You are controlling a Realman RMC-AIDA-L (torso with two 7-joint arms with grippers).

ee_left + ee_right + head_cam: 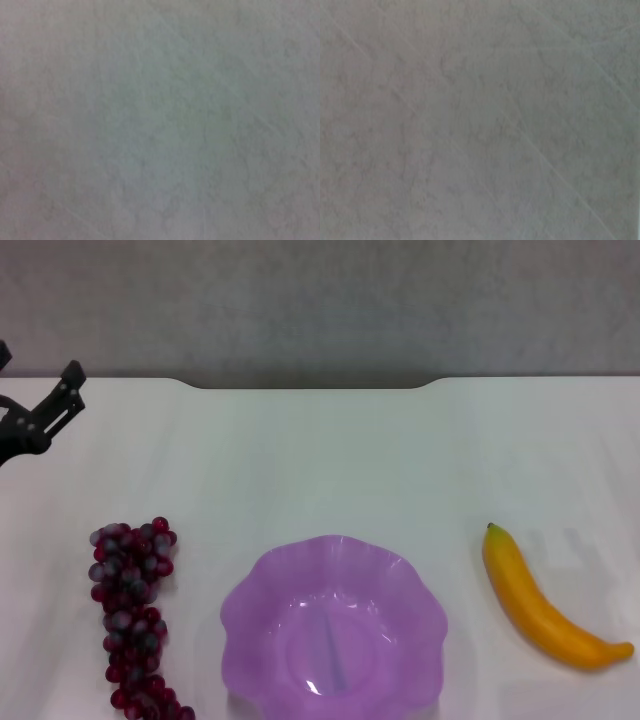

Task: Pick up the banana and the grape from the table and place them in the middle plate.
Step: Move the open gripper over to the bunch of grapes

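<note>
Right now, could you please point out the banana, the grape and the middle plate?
banana point(541, 612), head view, middle of its curved body.
grape point(131, 612), head view, centre of the bunch.
middle plate point(262, 570), head view, scalloped rim.

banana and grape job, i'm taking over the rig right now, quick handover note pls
Left gripper: open, empty, at the table's far left edge.
Right gripper: not in view.
Grape: on the table, left of the middle plate.
Banana: on the table, right of the plate.
Done: nothing; the plate is empty.
Left: pick up both fruits and place them in the plate.
</note>
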